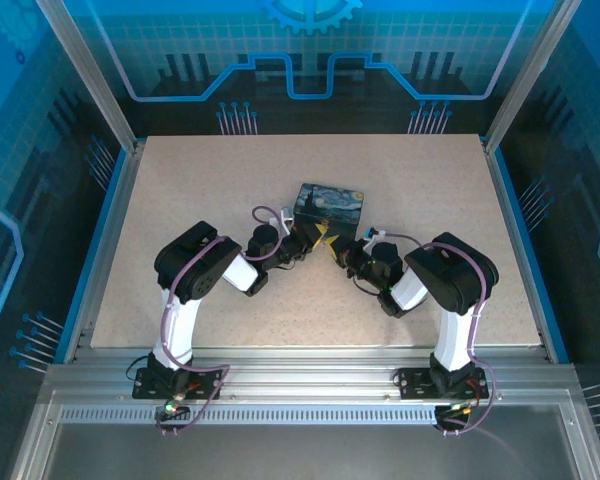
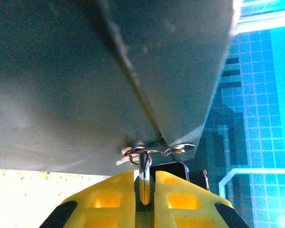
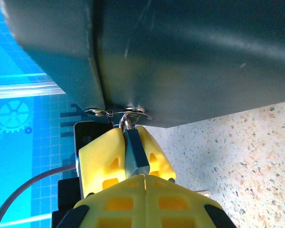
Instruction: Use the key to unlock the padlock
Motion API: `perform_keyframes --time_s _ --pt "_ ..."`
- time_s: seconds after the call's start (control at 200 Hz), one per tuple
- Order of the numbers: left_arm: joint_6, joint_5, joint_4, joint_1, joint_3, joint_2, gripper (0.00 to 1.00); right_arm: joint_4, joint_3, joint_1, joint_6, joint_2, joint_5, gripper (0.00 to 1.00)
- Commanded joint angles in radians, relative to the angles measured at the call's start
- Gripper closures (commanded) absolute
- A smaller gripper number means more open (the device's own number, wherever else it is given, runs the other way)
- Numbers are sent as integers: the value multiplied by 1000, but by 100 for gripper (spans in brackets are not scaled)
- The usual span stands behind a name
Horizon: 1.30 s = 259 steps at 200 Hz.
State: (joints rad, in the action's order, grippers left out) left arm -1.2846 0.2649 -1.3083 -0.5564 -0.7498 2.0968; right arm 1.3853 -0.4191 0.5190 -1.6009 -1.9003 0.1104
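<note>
Holding, left pincer [image 2: 143, 189]: narrow, clamped on padlock [image 3: 135, 156], which sits between its tips.
Right pincer [image 3: 145, 187]: fingers pressed together right below padlock; key hidden, cannot tell if held.
Progress: padlock hangs from hasp [image 3: 133, 110] of box [image 1: 330, 203], above both pincers; looks locked; turning and opening left.
Count: one padlock, one box, two pincers.

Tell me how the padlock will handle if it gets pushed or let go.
The padlock looks like solid metal, so it is probably stiff and heavy for its size. Its smooth faces could slip between the left tool's yellow pads. Hanging from a ring on the box, it would likely swing, not roll.
</note>
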Motion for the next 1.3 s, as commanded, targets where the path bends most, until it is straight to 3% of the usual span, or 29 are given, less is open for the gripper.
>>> perform_keyframes --time_s 0.0,0.35,0.871,1.011,1.171,1.291 --pt "-10 63 -89 -26 -8 -21 100 -12 -17 14 -20 6 -86 100" --pt "-10 77 -89 -46 9 -29 100 9 -86 7 -103 -78 -100 100" --pt "-1 96 -89 -58 32 -38 100 -5 -99 -27 -136 -30 -64 100" --pt "-3 101 -89 -62 31 -41 100 -178 -122 -29 -50 48 -50 100" --pt "-2 104 -89 -62 35 -43 100 -117 -127 -35 -81 13 -34 100" --pt "0 96 -89 -60 40 -44 100 -173 -126 -36 -44 29 1 100"
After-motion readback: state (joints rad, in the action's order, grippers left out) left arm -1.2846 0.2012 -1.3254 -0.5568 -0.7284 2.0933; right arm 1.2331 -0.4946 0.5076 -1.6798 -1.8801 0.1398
